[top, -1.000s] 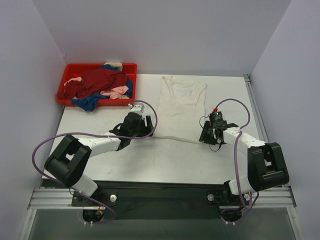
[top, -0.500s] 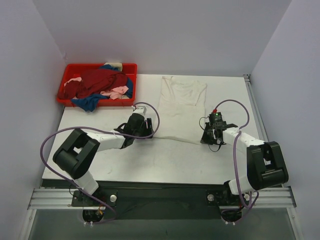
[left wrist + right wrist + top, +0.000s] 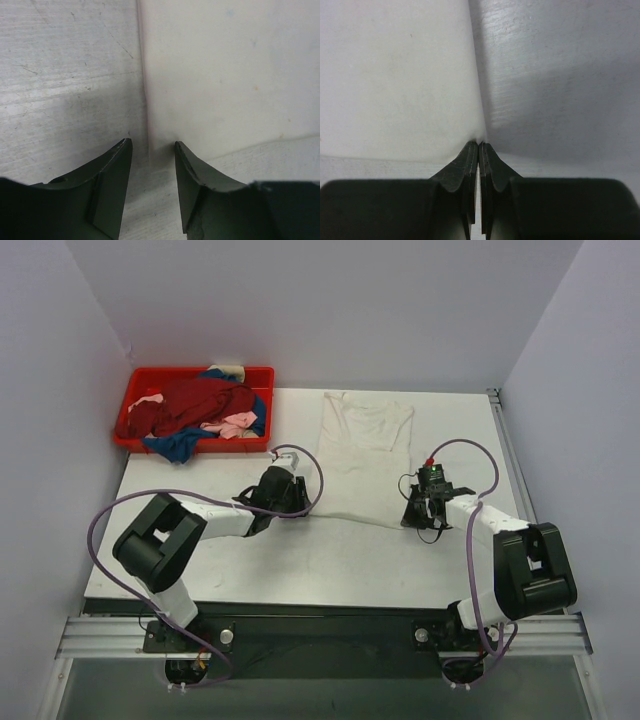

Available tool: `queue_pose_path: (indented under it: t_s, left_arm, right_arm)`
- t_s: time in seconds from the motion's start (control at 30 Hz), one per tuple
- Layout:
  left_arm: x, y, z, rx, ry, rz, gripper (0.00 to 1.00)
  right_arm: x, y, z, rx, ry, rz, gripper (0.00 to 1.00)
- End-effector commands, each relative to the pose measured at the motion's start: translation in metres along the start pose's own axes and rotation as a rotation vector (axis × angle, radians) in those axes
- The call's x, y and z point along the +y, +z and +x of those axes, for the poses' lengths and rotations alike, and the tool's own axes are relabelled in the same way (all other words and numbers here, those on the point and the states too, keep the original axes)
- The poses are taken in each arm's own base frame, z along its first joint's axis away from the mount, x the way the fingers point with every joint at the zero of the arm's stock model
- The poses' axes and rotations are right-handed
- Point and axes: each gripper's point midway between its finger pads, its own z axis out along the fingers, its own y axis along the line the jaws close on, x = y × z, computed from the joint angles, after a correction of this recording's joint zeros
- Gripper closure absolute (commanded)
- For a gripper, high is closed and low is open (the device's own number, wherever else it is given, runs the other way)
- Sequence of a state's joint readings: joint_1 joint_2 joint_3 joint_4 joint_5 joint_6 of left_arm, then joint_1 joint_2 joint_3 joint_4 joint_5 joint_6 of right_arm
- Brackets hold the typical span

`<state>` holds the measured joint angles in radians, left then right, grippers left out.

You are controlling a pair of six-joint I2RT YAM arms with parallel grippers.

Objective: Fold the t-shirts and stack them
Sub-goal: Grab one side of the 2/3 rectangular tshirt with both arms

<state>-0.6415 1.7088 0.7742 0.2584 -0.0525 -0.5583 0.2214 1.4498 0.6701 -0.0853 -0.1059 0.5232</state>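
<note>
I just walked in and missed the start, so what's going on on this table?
Two robot arms are working on a cream-white t-shirt laid flat on the table. The right gripper is shut on the shirt's near right corner. The left gripper is at the near left corner, jaws open either side of the cloth edge, not yet gripping. The shirt's sides and sleeves are already folded in; the next fold has not begun. The other shirts, dark red, blue and pink, lie heaped in the red tray at the far left.

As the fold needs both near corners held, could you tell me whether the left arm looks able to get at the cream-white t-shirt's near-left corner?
Probably yes: the left pincer stands open right at that corner of the cream-white t-shirt, a finger on either side, and nothing else lies between.
</note>
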Motion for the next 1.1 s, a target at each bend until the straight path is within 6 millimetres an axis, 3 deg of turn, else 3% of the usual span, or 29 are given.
queue_pose_path:
  t_s: [0.0, 0.07, 0.2, 0.23, 0.67, 0.83, 1.07]
  left_arm:
    - [-0.017, 0.004, 0.000, 0.003, -0.010, 0.059, 0.50]
    - [-0.018, 0.005, 0.002, 0.005, -0.011, 0.062, 0.56]
    - [-0.018, 0.006, 0.003, 0.009, -0.013, 0.066, 0.95]
    - [-0.017, 0.006, 0.004, 0.012, -0.014, 0.061, 1.00]
    - [0.000, -0.014, -0.007, -0.050, -0.008, -0.023, 1.00]
    - [-0.008, -0.024, -0.005, -0.061, -0.002, 0.001, 1.00]
    - [-0.021, -0.059, -0.006, -0.108, 0.024, 0.009, 1.00]
  right_arm:
    - [-0.016, -0.001, 0.014, 0.044, -0.006, 0.056, 1.00]
    - [-0.015, -0.001, 0.014, 0.042, -0.004, 0.051, 1.00]
    - [-0.015, -0.005, 0.014, 0.039, -0.006, 0.051, 1.00]
    - [-0.016, -0.006, 0.015, 0.038, -0.009, 0.055, 1.00]
    - [-0.026, -0.027, 0.014, 0.000, -0.010, 0.085, 1.00]
    - [-0.027, -0.032, 0.021, 0.007, -0.012, 0.081, 1.00]
    - [-0.015, -0.061, 0.027, -0.040, -0.052, 0.042, 1.00]
